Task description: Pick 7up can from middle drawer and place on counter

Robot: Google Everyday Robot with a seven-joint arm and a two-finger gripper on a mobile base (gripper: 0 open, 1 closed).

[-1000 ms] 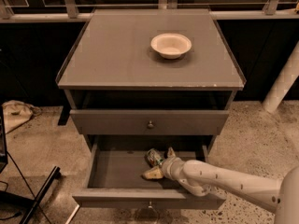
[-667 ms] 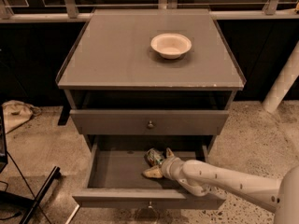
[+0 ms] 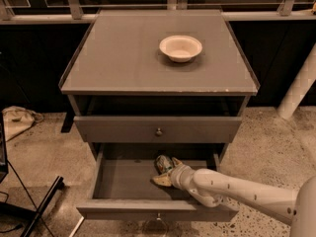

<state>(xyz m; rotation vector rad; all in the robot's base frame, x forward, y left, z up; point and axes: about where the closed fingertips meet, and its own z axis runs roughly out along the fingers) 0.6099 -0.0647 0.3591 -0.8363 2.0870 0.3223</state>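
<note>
The middle drawer [image 3: 123,181] is pulled open below the cabinet. The 7up can [image 3: 162,163] lies inside it, toward the back, right of the middle. It looks silvery-green and seems to lie tilted or on its side. My gripper [image 3: 166,173] reaches into the drawer from the right on a white arm and is right at the can, touching or nearly touching it. The counter [image 3: 123,58] is the flat grey cabinet top above.
A white bowl [image 3: 180,47] sits on the counter at the back right. A closed drawer with a round knob [image 3: 159,131] is above the open one. A black stand leg [image 3: 42,201] and a pale bag [image 3: 17,120] lie on the floor at left. A white pipe [image 3: 298,88] stands at right.
</note>
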